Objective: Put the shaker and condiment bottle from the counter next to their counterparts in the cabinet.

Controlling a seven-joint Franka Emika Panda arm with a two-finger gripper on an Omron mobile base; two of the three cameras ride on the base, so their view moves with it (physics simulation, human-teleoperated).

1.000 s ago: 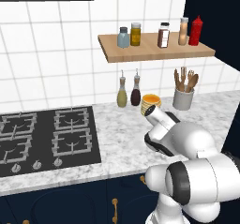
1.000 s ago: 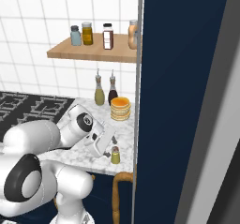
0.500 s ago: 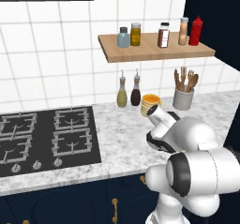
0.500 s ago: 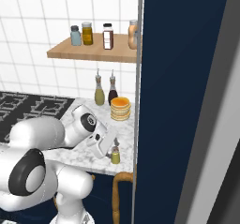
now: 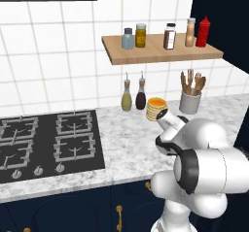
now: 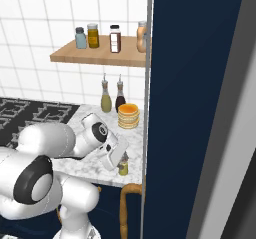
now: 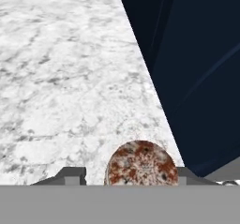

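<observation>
You are still at the first pickup: the small yellow-green shaker with a speckled reddish-brown top (image 6: 123, 166) stands on the white-grey marbled counter (image 5: 126, 143) near its right front edge. The fingers (image 7: 70, 175) now straddle it more closely than half a second ago; their grip can't be judged. The cabinet awaits both items.

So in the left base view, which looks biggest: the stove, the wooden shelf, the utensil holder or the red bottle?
1. The stove, largest, though it is also nearest the camera.
2. The wooden shelf.
3. The utensil holder.
4. The red bottle, close to the holder, so that order is unsure.
</observation>
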